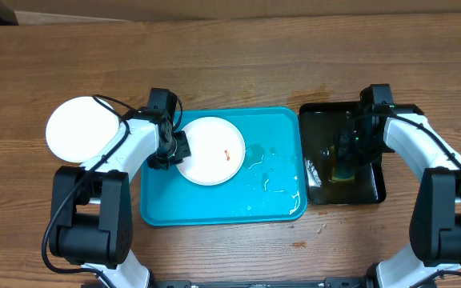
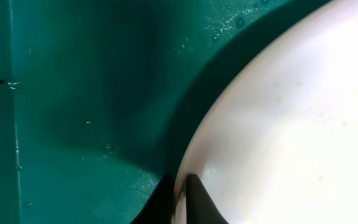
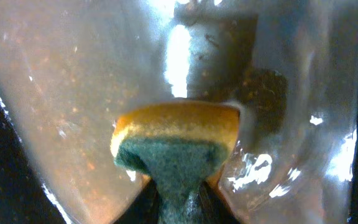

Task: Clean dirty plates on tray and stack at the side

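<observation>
Overhead: turquoise tray [image 1: 222, 204] sits mid-counter [image 1: 238, 56], long side running left to right. One white plate [image 1: 209, 152] lies in its upper left part, with a small orange smear [image 1: 227, 154] right of its centre. Water beads and streaks [image 1: 266, 172] cover the tray floor to the right of the plate.

Left tool [image 1: 174, 148] is at the plate's left edge. Left wrist view: tool [image 2: 180, 186] clenched on the plate [image 2: 291, 124] rim, one dark finger [image 2: 197, 202] above the rim and one below. Wet tray floor [image 2: 92, 93] behind, with a shadow under the plate's edge. Whether the plate is lifted or flat, cannot tell.

Second plate [image 1: 77, 128], white, lies on the counter left of the tray, a short way from it and partly hidden by the left arm.

Black tray [image 1: 374, 188] is just beside the turquoise one, on its right. Right tool [image 1: 346, 148] is down inside it over a sponge [image 1: 342, 172]. Right wrist view: tool [image 3: 179, 199] grasping the sponge [image 3: 176, 134], which has a yellow body and a green scouring face, against the wet, glossy tray floor.
</observation>
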`<state>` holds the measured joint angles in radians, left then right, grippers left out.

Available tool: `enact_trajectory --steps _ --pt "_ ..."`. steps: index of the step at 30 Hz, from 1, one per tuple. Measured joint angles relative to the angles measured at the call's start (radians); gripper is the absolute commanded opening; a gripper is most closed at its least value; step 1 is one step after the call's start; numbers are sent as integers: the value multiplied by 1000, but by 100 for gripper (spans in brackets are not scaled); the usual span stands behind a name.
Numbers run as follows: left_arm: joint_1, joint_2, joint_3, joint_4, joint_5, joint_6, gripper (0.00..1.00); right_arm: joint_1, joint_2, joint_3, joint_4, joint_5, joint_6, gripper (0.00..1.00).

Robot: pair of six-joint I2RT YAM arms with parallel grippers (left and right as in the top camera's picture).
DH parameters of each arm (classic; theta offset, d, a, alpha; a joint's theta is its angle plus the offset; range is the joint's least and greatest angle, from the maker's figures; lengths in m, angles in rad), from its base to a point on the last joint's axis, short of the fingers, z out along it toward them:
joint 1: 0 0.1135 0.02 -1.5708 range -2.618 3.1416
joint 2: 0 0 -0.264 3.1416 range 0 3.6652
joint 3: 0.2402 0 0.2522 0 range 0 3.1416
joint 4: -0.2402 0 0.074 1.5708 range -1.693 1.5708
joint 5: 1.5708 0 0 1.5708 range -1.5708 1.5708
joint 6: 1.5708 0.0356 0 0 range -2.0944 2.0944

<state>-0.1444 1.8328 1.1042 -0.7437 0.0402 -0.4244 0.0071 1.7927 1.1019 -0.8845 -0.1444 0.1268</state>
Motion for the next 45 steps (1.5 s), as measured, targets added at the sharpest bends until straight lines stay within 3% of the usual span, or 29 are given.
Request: enact_trajectory --steps 1,2,8,9,10,12,13,14,15,16,18,20,22,23,24,29,33,36,45 --pt "0 -1 0 0 0 7 17 0 0 0 -3 -3 7 56" --pt "0 -2 0 0 0 15 21 0 0 0 -8 -5 11 100" --pt "0 -1 -4 -8 -4 29 29 2 0 0 -118 -8 19 100" --pt "0 -1 -4 -8 -5 32 29 3 0 -1 -132 -8 19 96" --pt "0 -1 -4 -8 -4 32 29 6 0 -3 -136 -8 21 82" --pt "0 -1 -4 -8 -4 32 29 14 0 -12 -121 -8 17 38" --pt "0 -1 -4 -8 -4 32 29 19 0 -17 -111 -9 24 25" --pt "0 -1 -4 -8 -4 33 29 22 0 -24 -97 -7 25 22" --pt "0 -1 -4 -7 -5 33 29 27 0 -34 -83 -9 26 38" --pt "0 -1 -4 -7 -5 35 30 27 0 -40 -74 -9 34 66" --pt "0 -1 -4 -7 -5 35 30 27 0 -50 -47 -9 32 72" --pt "0 -1 -4 -6 -5 35 30 27 0 -50 -9 -7 28 64" --pt "0 -1 -4 -6 -5 35 30 27 0 -50 30 -3 23 34" --pt "0 -1 -4 -6 -5 35 30 27 0 -50 39 1 30 8" --pt "0 -1 -4 -6 -5 35 29 27 0 -50 40 3 29 4" --pt "0 -1 -4 -1 -4 34 16 27 0 -50 40 1 30 4" --pt "0 -1 -4 9 -3 38 5 27 0 -10 -84 -23 30 4" --pt "0 -3 -4 9 0 37 4 27 -8 56 -149 -32 30 4" --pt "0 -5 -4 11 4 37 4 27 -47 110 -119 -93 -27 4"
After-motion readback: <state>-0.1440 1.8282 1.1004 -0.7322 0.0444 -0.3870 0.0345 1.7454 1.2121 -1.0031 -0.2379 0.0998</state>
